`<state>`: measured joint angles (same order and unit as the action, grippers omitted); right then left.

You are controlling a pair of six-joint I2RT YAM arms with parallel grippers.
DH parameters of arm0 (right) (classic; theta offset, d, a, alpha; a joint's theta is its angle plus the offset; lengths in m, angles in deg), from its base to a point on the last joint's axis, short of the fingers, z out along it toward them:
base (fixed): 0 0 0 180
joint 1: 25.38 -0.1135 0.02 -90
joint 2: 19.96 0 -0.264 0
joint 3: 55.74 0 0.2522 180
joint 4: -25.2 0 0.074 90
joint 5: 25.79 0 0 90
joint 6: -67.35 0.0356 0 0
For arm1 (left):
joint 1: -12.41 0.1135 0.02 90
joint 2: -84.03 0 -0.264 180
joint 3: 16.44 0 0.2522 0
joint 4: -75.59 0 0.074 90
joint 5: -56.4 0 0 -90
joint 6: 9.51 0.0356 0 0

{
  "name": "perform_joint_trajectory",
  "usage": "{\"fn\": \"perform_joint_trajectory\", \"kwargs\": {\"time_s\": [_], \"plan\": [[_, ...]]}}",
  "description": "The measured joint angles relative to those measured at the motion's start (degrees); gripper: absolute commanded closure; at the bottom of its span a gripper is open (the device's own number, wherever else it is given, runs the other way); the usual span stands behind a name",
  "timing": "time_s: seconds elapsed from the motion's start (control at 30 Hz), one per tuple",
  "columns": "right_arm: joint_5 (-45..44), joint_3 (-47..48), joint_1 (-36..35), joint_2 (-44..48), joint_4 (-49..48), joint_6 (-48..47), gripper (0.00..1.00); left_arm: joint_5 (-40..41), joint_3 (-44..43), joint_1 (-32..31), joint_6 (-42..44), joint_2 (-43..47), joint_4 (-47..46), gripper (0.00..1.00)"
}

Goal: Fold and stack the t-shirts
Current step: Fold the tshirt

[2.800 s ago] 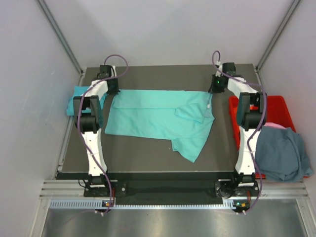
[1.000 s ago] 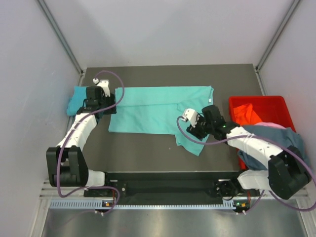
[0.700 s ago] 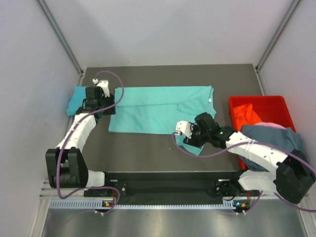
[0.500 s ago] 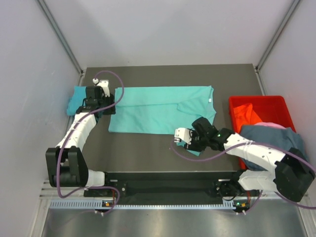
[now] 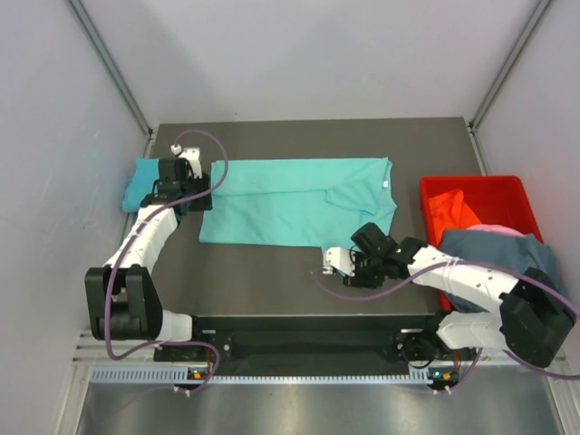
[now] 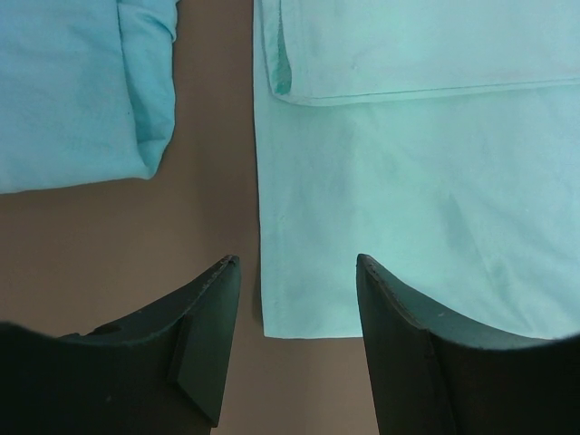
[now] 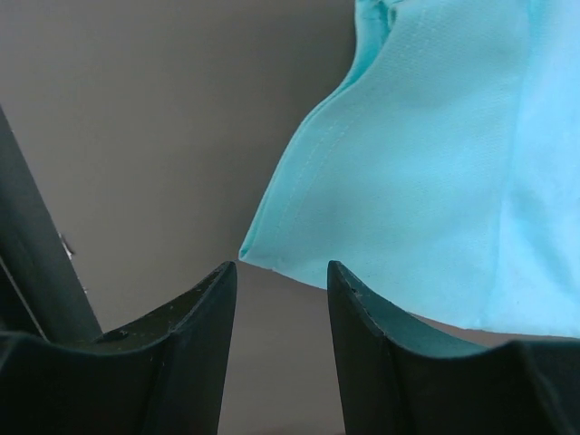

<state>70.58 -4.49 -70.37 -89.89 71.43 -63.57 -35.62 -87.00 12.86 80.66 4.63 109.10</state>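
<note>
Left of the mint-teal t-shirt (image 5: pixel 290 204) spread on the tabletop (image 5: pixel 254 281) lies the folded cyan-blue t-shirt (image 5: pixel 143 181). We see the left fingers (image 6: pixel 208 326) released over the mint-teal hem, and the right fingers (image 7: pixel 195 335) released at its near corner. Right of it, the red crate (image 5: pixel 507 182) holds orange cloth (image 5: pixel 444 210), with the grey-blue t-shirt (image 5: pixel 507 263) heaped over it.

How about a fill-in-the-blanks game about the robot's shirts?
The slate grey-blue t-shirt hangs over the ___ crate.
The folded cyan-blue t-shirt lies at the table's ___ edge.
The left gripper is above the mint-teal t-shirt's edge, jaws ___.
Missing words: red, left, open.
</note>
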Motion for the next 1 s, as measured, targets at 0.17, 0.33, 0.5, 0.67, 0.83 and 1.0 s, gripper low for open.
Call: {"fn": "perform_joint_trajectory", "kwargs": {"time_s": [0.17, 0.33, 0.5, 0.67, 0.83, 1.0], "plan": [[1.05, 0.00, -0.46, -0.76, 1.81, -0.02, 0.55, 0.02, -0.09, 0.00, -0.02, -0.28, -0.02, 0.41], [1.53, 0.00, -1.40, -3.13, 2.49, -0.02, 0.55, 0.22, -0.11, 0.09, -0.02, -0.79, 0.00, 0.41], [1.49, 0.11, -1.99, -6.21, 1.97, -0.04, 0.63, 0.20, -0.11, 0.59, -0.68, -0.87, -0.02, 0.41], [0.52, 0.11, -2.16, -6.69, -0.31, -0.11, 0.96, 0.04, -0.11, 1.38, -1.90, -1.44, -0.02, 0.41], [-1.33, 0.07, -2.19, -6.62, -1.79, 0.15, 1.00, -0.63, -0.11, 2.67, -4.20, -4.31, 0.02, 0.42], [-3.87, 0.13, -2.21, -5.25, -2.19, 0.20, 1.00, -1.66, -0.11, 3.80, -6.67, -8.85, 1.22, 0.42]]}}
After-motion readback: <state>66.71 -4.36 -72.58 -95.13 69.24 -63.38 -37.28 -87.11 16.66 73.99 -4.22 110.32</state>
